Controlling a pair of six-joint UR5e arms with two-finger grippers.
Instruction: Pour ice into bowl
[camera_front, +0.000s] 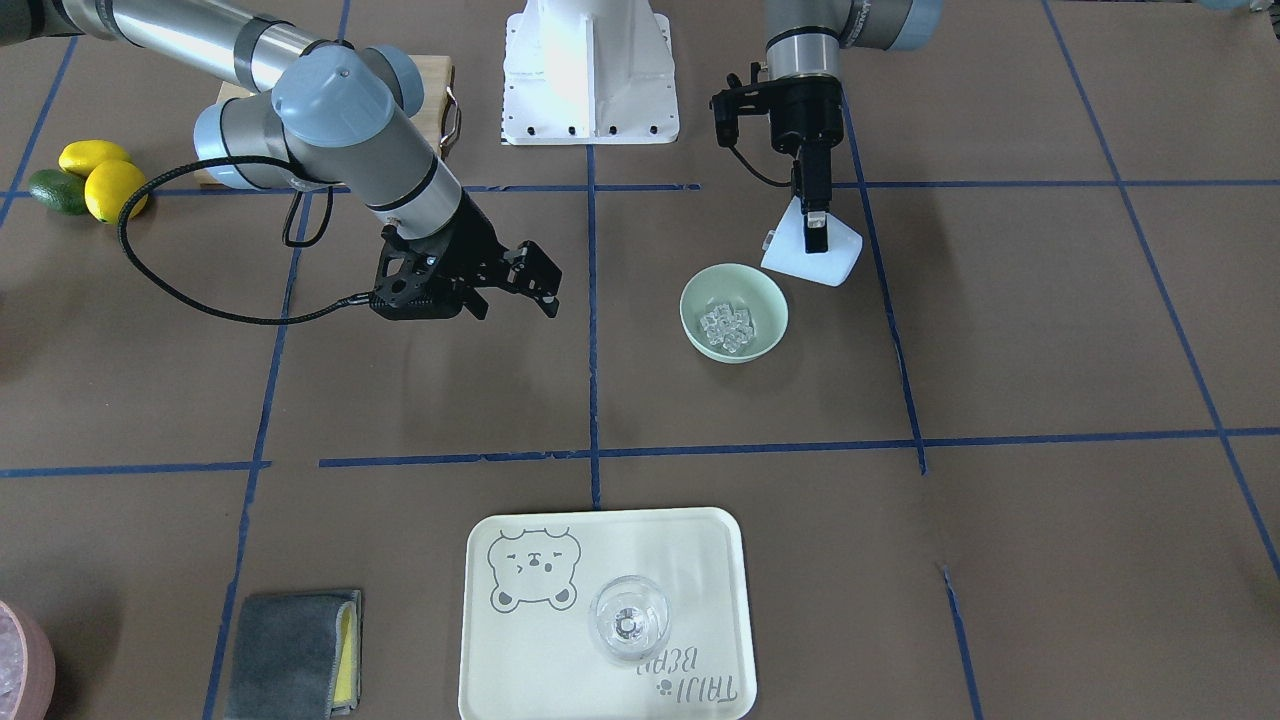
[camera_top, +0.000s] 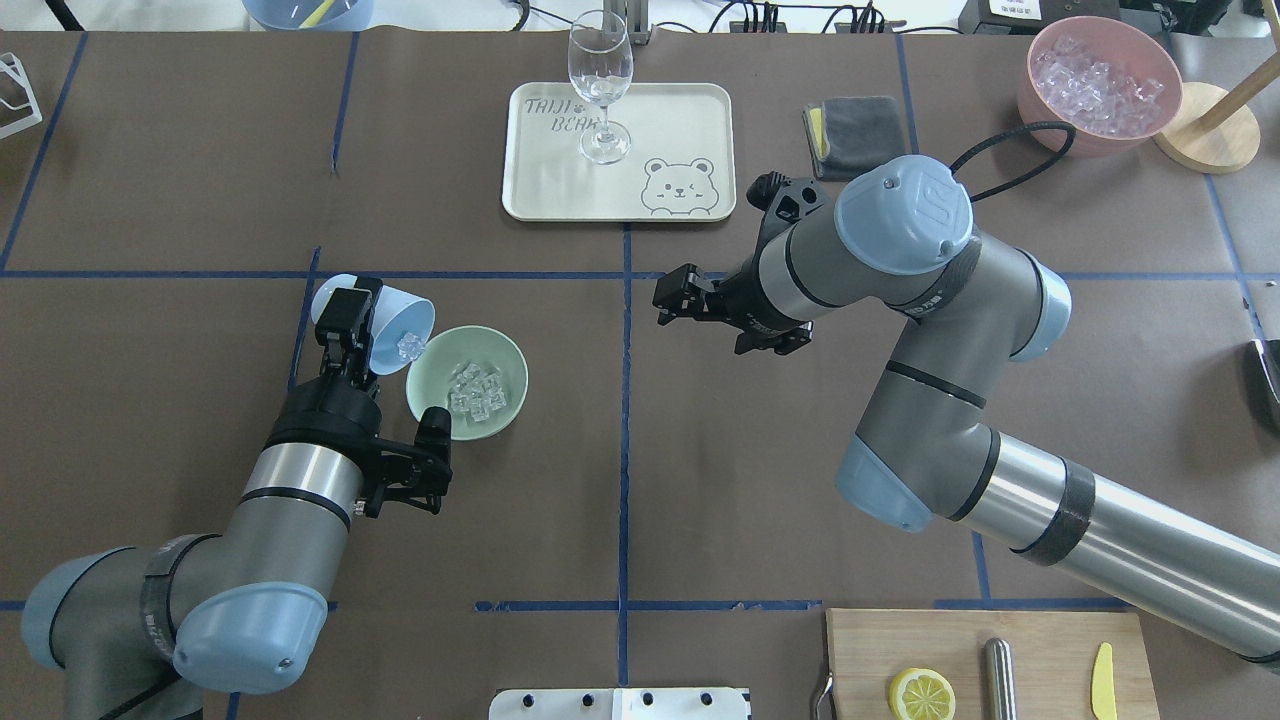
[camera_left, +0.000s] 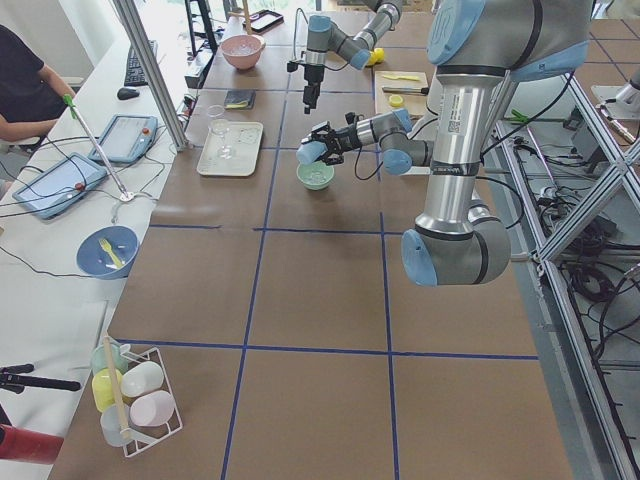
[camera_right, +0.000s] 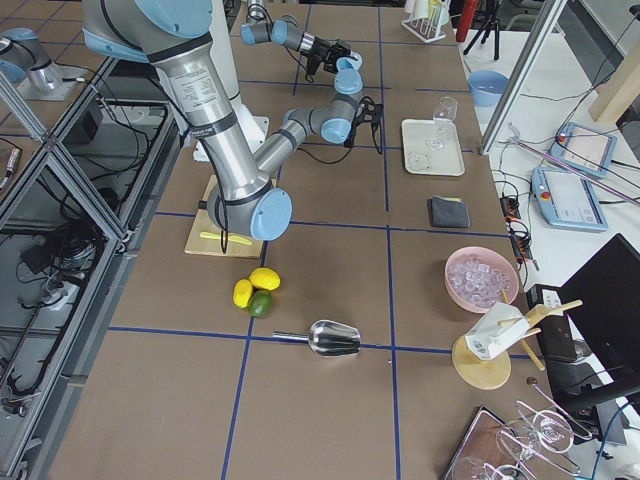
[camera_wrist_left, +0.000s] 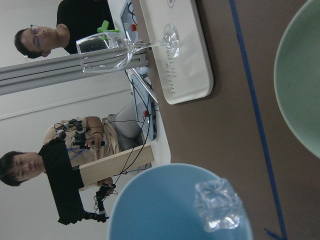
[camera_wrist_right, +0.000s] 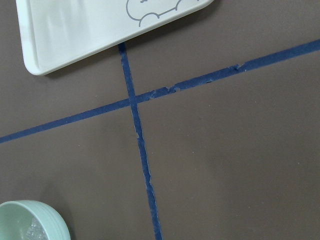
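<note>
Closest to the left wrist lens, the light blue cup fills the lower edge, and one clear ice cube sits at its lip. Under everything lies a flat table covered in matte brown paper and marked into squares by blue tape lines. Beyond its far edge, people sit at a white desk with tablets, behind aluminium posts.

At the left of the overhead view, the left gripper holds the cup's whole body between its jaws. The cup is tipped over. Its long axis slants from the base, on the jaws' outer side, down to the mouth on their inner side. The mouth points at the bowl, with its lip at the bowl's rim.

The bowl is round, smooth, pale mint green and wider than the cup, and it stands upright just beside the left jaws. The ice, a small cluster of glassy, colourless cubes, lies on its floor.

The right gripper hangs above the table well apart from the bowl, its jaws spread and holding nothing. Beyond those jaws is a cream rounded-rectangle tray printed with a bear, and a clear wine glass stands upright on it.
</note>
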